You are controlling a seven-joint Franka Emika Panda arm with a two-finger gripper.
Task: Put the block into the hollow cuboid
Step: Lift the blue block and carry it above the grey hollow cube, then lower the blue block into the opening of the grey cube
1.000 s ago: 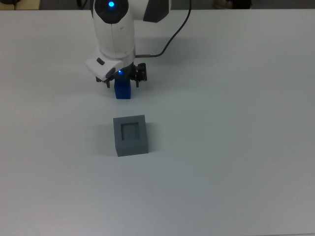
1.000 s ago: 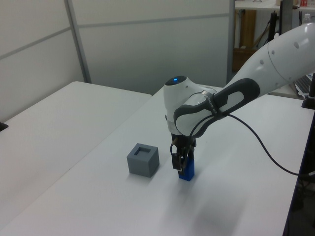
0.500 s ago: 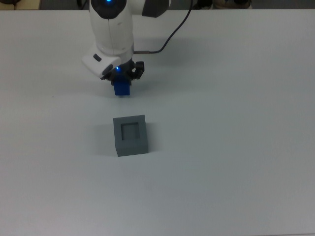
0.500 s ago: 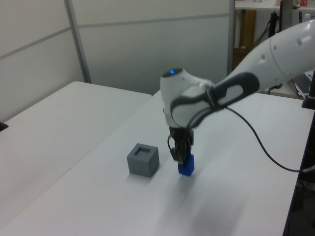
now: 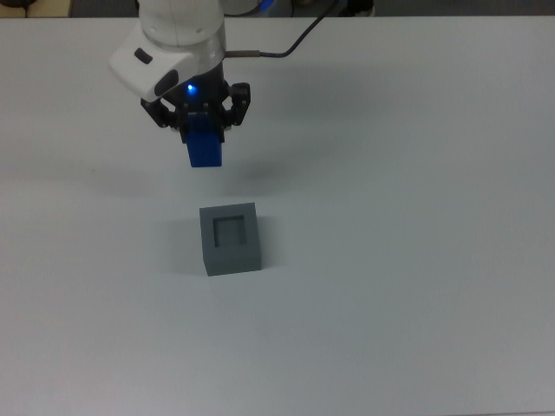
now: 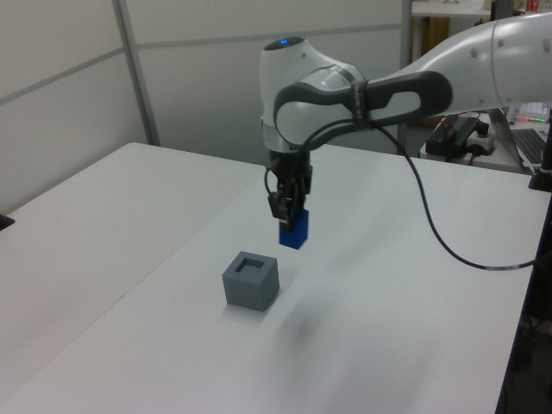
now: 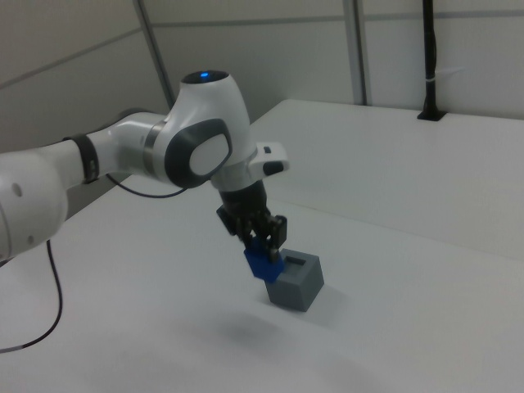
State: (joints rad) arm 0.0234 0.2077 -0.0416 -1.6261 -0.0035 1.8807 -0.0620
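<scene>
Gripper (image 5: 202, 130): was clamped on the block (image 5: 205, 149), which was held clear of the white table (image 5: 416, 260).
Hollow cuboid (image 5: 231, 238): was seen on the table, apart from the block, recess upward.

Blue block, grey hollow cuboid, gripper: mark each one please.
blue block (image 5: 205, 150), top view, its front face
grey hollow cuboid (image 5: 211, 249), top view, left rim of its top
gripper (image 6: 290, 210), left view, between the fingertips
</scene>
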